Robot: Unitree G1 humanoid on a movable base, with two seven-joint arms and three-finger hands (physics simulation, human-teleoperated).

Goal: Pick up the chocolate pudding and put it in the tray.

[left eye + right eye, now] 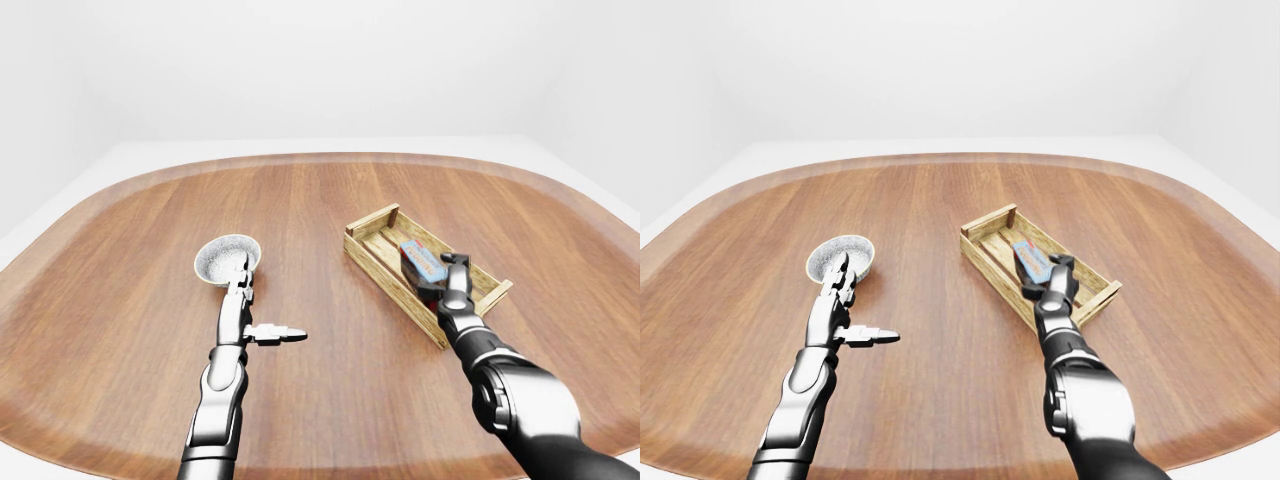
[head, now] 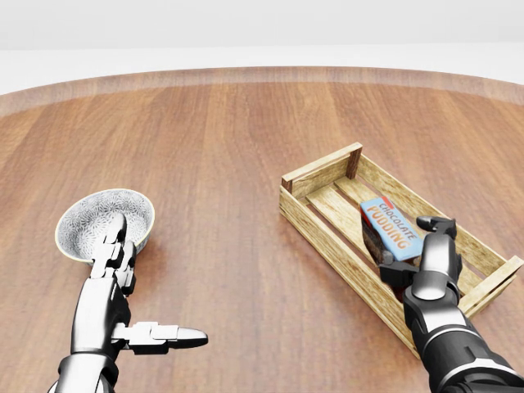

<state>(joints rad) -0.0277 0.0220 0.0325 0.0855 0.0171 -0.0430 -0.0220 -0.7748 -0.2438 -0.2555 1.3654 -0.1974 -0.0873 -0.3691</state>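
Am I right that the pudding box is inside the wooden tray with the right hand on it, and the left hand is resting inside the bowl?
Not quite. The pudding box is inside the wooden tray with the right hand at it, but the left hand is not inside the bowl. The head view shows it open over the table, just below the bowl, with only its fingertips overlapping the bowl's rim.

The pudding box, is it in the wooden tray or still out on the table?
In. The chocolate pudding box sits tilted inside the tray, right hand beside it.
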